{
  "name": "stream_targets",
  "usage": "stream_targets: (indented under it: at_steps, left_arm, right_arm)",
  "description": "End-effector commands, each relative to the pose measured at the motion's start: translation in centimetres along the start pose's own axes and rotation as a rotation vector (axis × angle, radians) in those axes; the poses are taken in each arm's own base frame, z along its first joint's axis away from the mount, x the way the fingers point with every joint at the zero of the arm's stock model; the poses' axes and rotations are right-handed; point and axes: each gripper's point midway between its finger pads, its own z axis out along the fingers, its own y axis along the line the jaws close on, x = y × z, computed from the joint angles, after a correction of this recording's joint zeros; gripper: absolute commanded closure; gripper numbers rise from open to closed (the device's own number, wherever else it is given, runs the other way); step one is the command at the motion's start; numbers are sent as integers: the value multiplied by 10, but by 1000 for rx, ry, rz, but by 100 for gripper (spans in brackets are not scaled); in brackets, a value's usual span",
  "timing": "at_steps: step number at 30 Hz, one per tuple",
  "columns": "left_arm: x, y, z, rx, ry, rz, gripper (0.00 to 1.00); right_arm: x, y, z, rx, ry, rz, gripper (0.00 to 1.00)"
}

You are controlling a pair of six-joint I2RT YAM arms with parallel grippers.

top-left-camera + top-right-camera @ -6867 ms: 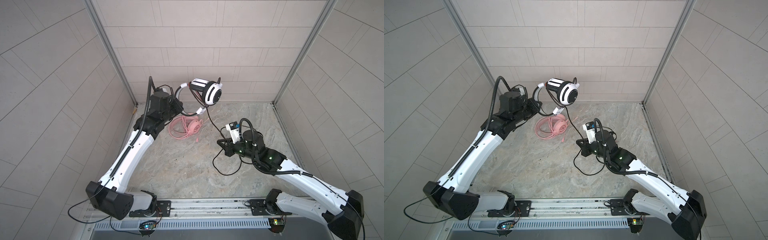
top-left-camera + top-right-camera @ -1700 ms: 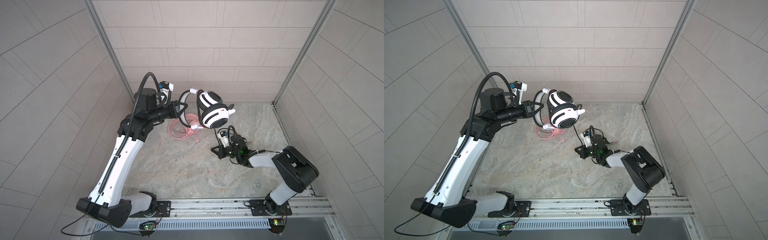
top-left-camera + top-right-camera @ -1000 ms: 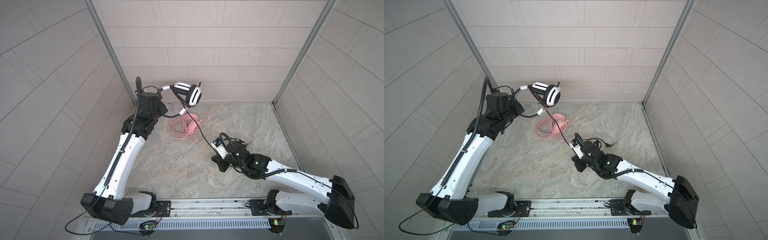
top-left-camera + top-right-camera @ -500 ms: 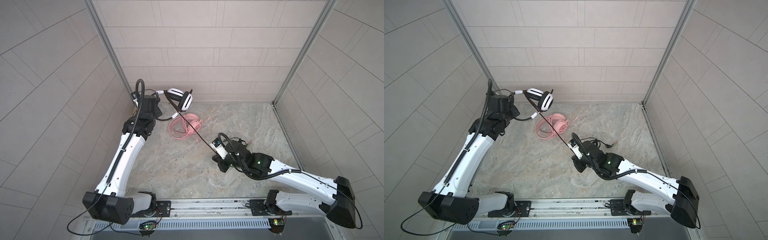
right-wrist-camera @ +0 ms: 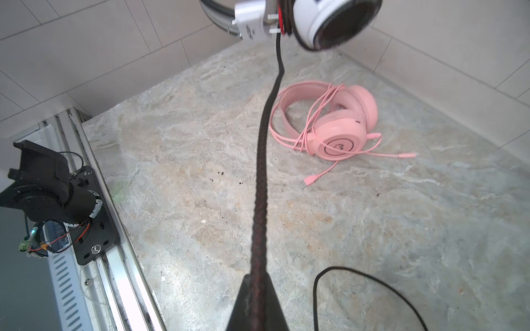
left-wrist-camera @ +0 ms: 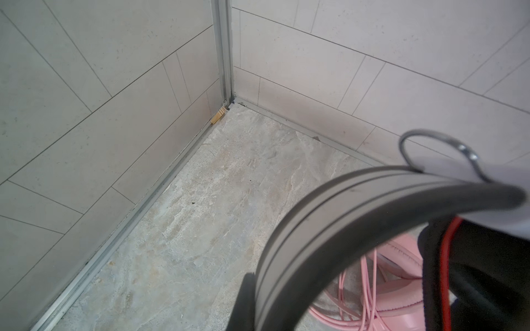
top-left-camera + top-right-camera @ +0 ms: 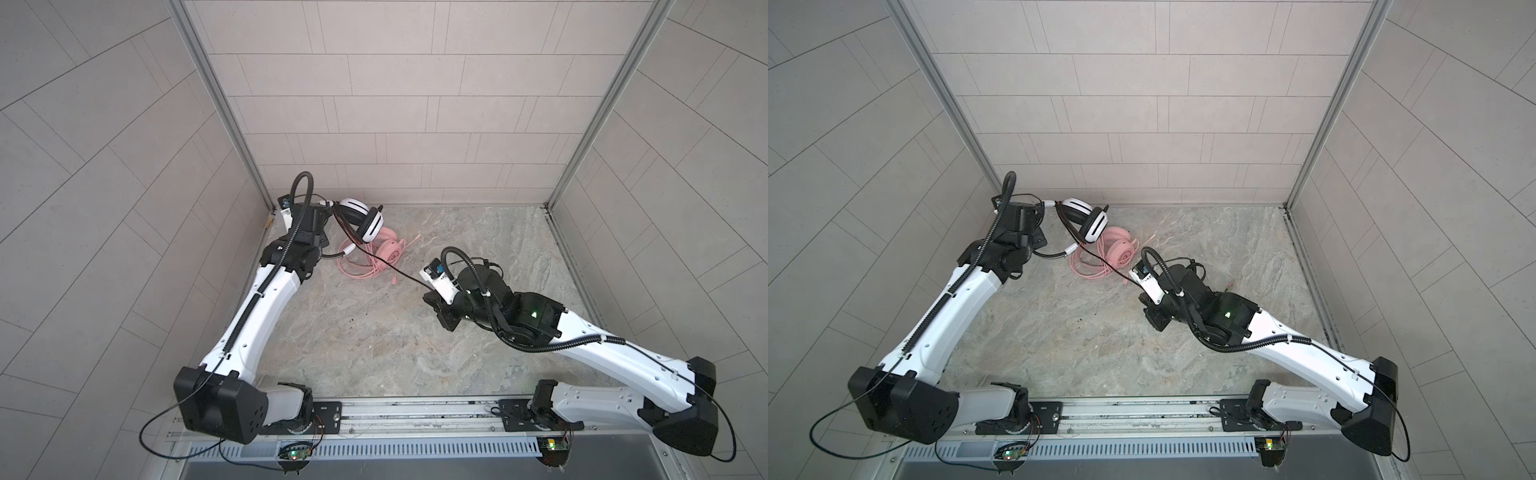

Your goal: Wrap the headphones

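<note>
Left gripper (image 7: 325, 206) clamps white-and-black headset (image 7: 371, 224); right gripper (image 5: 255, 289) pinches its black cable (image 5: 262, 172). Pink headset (image 5: 339, 137) appears unobstructed only in right wrist view.

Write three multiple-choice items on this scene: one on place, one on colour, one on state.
1. The pink headset lies: A on the table; B hung on the wall; C on the front rail.
2. The cable pinched in the right gripper is: A pink; B black; C white.
3. The white-and-black headset is: A flat on the table; B held up by the left gripper; C out of view.
Key: 1 A, it rests on the table; 2 B, the taut braided cable looks black; 3 B, it hangs from the shut left gripper.
</note>
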Motion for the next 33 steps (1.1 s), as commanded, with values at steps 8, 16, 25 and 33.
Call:
stream_targets:
  at_steps: [8,16,25,33]
  left_arm:
    - [21,-65,-23,141,-38,335,100]
    - [76,-115,-45,484,94,510,100]
    - [114,-142,-90,820,165,719,100]
    - [121,-161,-142,1103,201,715,100]
  right_arm:
    - [-49,-21,-21,141,-30,-185,93]
    - [-82,-41,-33,213,-84,-214,93]
    - [-89,-81,-40,290,-119,-117,93]
    - [-71,-106,-31,310,-102,0,93]
